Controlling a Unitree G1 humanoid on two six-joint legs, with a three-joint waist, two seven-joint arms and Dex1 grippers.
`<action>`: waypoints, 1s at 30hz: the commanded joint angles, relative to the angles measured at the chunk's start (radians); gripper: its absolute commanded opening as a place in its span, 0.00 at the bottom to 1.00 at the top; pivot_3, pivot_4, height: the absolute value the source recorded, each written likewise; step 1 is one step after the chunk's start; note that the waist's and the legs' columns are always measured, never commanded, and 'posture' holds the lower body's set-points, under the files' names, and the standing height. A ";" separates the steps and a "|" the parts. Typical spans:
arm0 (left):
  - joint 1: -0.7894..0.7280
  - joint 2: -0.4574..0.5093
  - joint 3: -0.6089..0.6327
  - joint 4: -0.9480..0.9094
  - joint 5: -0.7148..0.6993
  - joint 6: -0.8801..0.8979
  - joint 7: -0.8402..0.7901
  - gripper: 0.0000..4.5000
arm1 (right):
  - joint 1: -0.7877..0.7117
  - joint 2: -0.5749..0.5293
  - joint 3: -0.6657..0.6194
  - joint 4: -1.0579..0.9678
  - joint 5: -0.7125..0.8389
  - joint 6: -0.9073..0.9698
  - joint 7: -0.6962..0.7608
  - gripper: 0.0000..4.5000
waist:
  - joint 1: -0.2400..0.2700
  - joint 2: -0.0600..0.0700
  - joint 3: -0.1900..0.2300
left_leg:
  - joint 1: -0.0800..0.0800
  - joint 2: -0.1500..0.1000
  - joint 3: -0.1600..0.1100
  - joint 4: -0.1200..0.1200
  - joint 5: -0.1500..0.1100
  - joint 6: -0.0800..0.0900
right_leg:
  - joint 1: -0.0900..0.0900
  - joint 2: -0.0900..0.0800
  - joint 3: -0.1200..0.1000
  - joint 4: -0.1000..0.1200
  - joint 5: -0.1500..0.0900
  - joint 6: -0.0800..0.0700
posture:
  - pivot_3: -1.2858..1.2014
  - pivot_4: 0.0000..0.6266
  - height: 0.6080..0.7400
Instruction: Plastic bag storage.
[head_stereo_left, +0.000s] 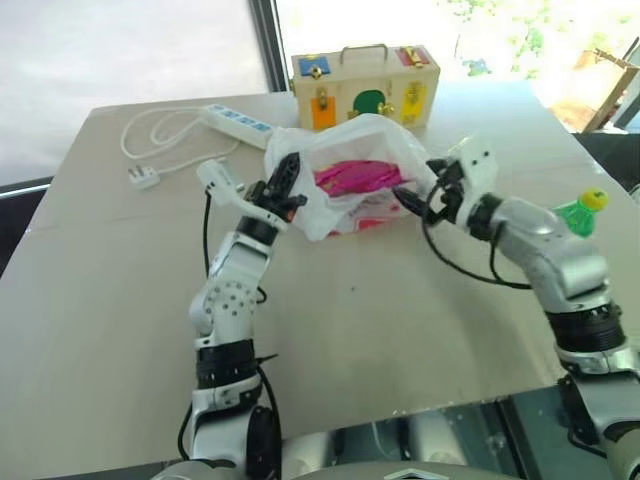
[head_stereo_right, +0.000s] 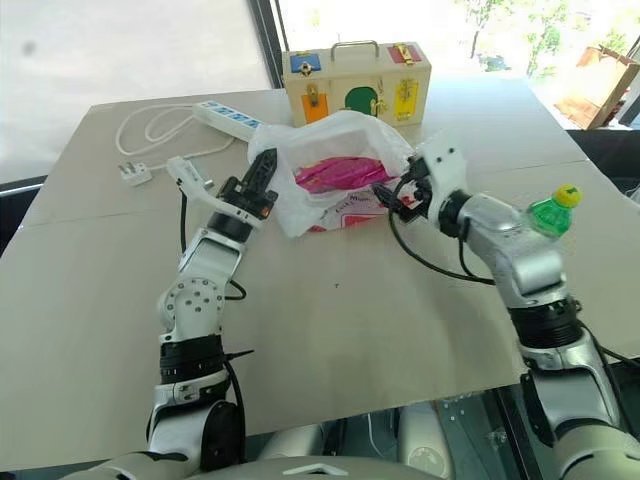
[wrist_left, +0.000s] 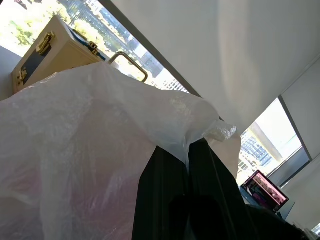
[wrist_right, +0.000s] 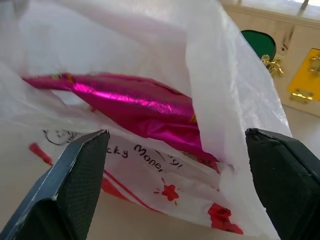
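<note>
The plastic bag (head_stereo_left: 368, 131), thin white with red print, sits mouth-up at the middle back of the table. A glossy pink snack packet (head_stereo_left: 355, 177) lies inside it. My left gripper (head_stereo_left: 285, 176) is shut on the bag's left rim and holds it up; the left wrist view has the film (wrist_left: 90, 150) pinched between the black fingers (wrist_left: 165, 190). My right gripper (head_stereo_left: 414, 196) stands open at the bag's right side, pointing level at it. In the right wrist view its wide-apart fingers (wrist_right: 75, 175) frame the printed side (wrist_right: 150, 170) and the packet (wrist_right: 135, 102), with nothing gripped.
A wooden lock box (head_stereo_left: 365, 85) stands just behind the bag. A white power strip (head_stereo_left: 235, 120) with coiled cable and plug (head_stereo_left: 143, 177) lies at the back left. A green bottle with a yellow cap (head_stereo_left: 583, 212) stands at the right, beside my right forearm.
</note>
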 joint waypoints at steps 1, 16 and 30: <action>-0.010 -0.001 -0.012 -0.045 -0.006 -0.003 0.005 0.00 | -0.060 0.041 -0.009 0.058 -0.102 -0.103 -0.063 0.98 | 0.002 0.000 0.000 | 0.000 0.000 0.000 0.000 0.000 0.000 | 0.000 0.000 0.000 0.000 0.000 0.000 | 0.52 0.24 1.00; 0.014 0.010 0.001 -0.081 -0.005 -0.017 0.027 0.00 | -0.143 0.100 -0.133 0.315 -0.285 -0.282 -0.211 0.11 | -0.001 0.000 0.000 | 0.000 0.000 -0.001 0.000 0.000 0.000 | 0.000 0.001 -0.001 -0.001 0.000 0.000 | 0.52 0.24 1.00; -0.090 0.095 0.033 -0.079 -0.036 -0.007 0.020 0.00 | -0.343 -0.035 -0.576 0.052 0.523 0.652 0.132 0.01 | 0.001 0.000 0.000 | -0.003 0.000 -0.004 -0.001 0.000 0.000 | 0.000 -0.001 -0.002 -0.003 0.000 0.000 | 0.52 0.24 1.00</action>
